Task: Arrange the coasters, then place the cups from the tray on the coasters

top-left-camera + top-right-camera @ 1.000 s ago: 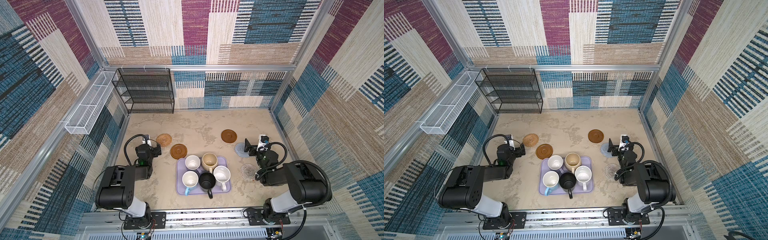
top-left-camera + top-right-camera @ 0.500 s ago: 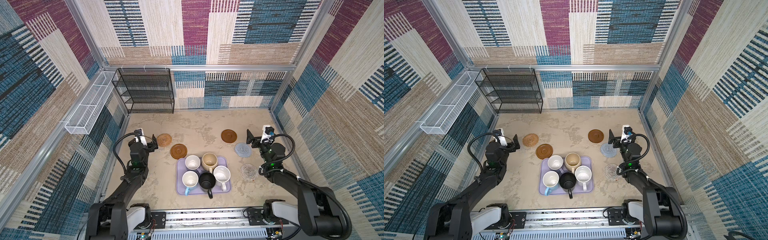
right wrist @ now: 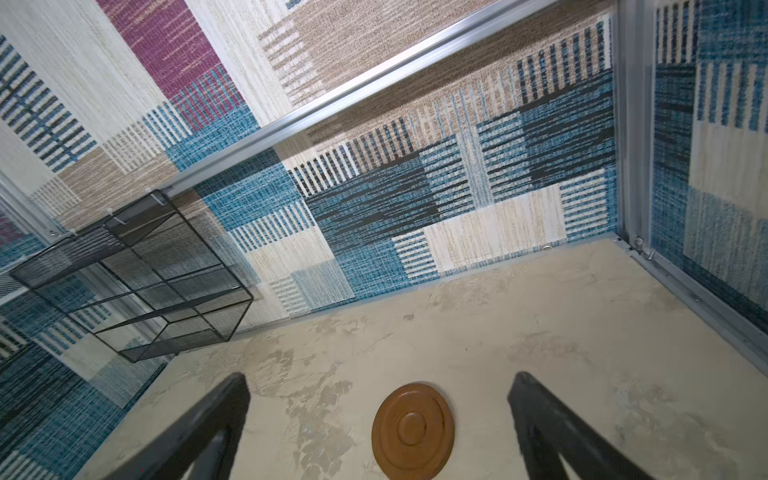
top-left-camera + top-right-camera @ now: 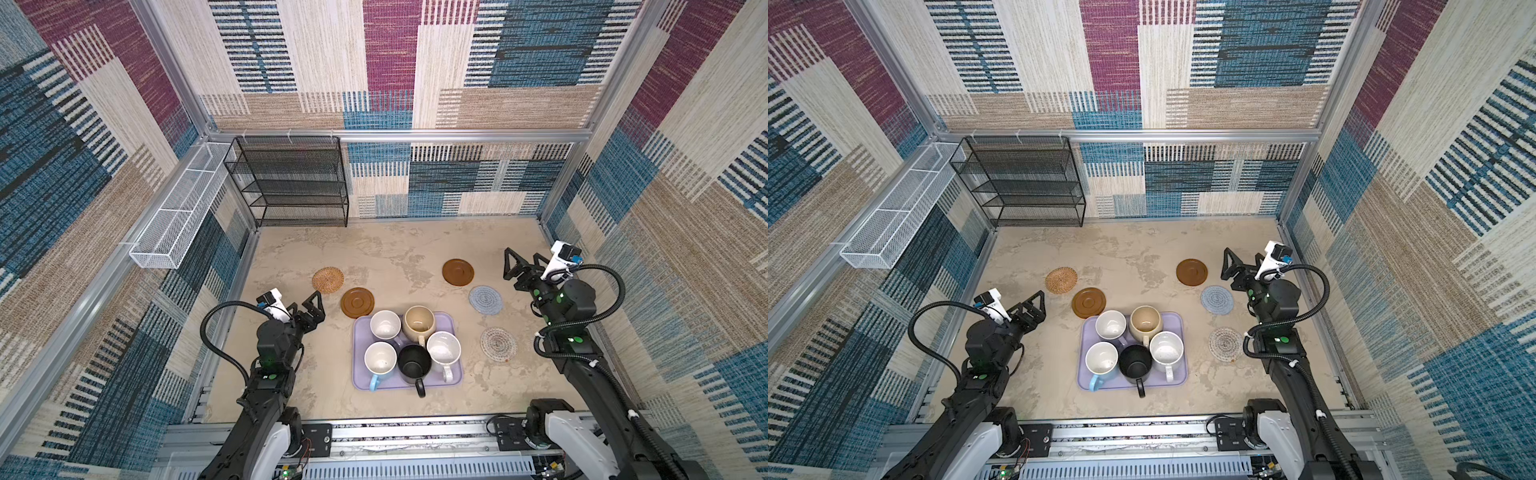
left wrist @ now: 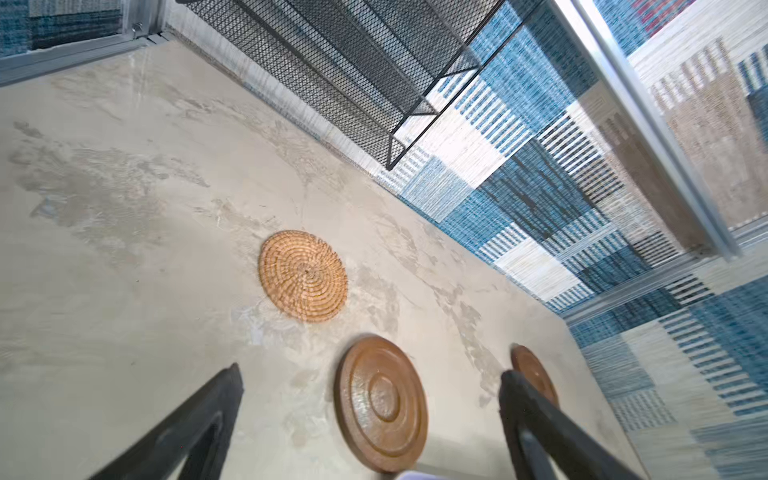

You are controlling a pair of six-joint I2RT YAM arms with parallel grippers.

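Observation:
Five cups stand on the lavender tray (image 4: 360,383) (image 4: 1086,384): lavender (image 4: 385,325), beige (image 4: 419,323), light blue (image 4: 380,360), black (image 4: 414,363) and speckled white (image 4: 443,349). The coasters lie around it: tan rattan (image 4: 328,279) (image 5: 303,276), dark brown (image 4: 357,302) (image 5: 381,403), a second dark brown (image 4: 458,272) (image 3: 412,430), grey-blue (image 4: 485,299) and whitish (image 4: 498,343). My left gripper (image 4: 305,303) (image 4: 1030,305) (image 5: 370,372) hangs open and empty left of the near brown coaster. My right gripper (image 4: 521,259) (image 4: 1239,259) (image 3: 380,376) hangs open and empty right of the far brown coaster.
A black wire shelf (image 4: 291,183) stands against the back wall at the left. A white wire basket (image 4: 178,216) hangs on the left wall. Patterned walls close in the sand-coloured table (image 4: 395,245) on three sides.
Both arms have unfolded and risen from their low poses. The right gripper has moved farther back, past the grey-blue coaster. Both grippers stayed open; coasters and cups have not moved.

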